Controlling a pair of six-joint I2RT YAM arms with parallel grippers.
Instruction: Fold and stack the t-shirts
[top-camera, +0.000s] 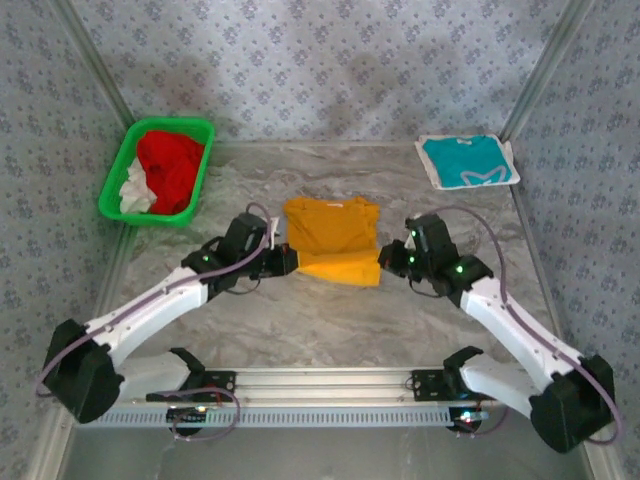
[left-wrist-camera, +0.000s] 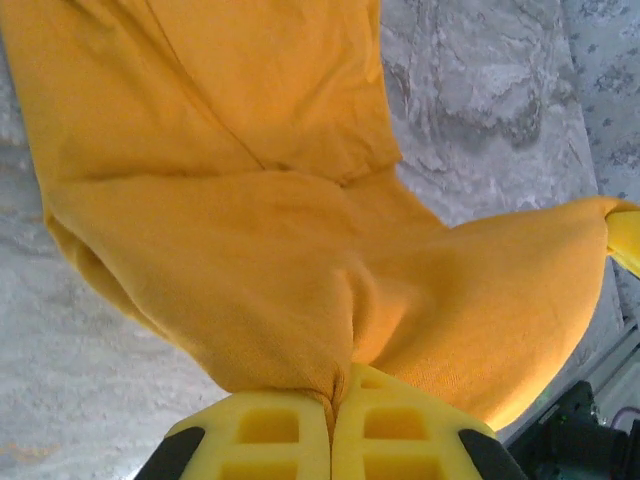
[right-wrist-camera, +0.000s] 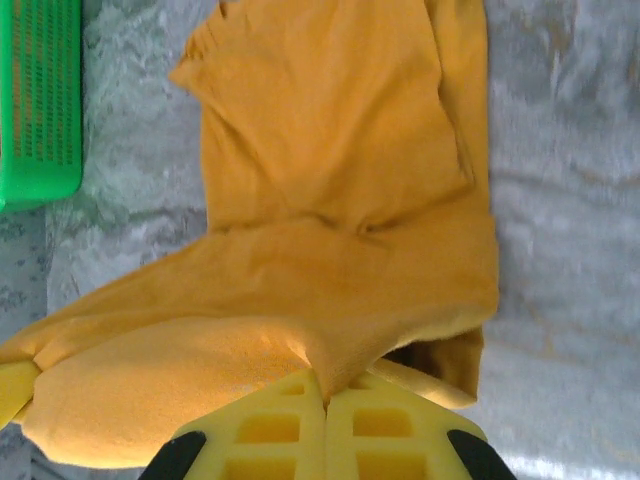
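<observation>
Top view: your yellow tee (top-camera: 332, 232) sits mid table (top-camera: 330, 325), with the left gripper (top-camera: 288, 260) and right gripper (top-camera: 384, 258) each at a near corner. I'd carry both forward together, there's plenty of room ahead.

Left wrist: the jaws are clamped on the hem, so hold it taut.

Right wrist: same pinch, and the green basket (right-wrist-camera: 40, 100) is well clear.

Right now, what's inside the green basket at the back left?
The green basket holds a crumpled red cloth, with a white cloth beside it at the near end. The basket floor and anything lying beneath the cloths are covered.
</observation>
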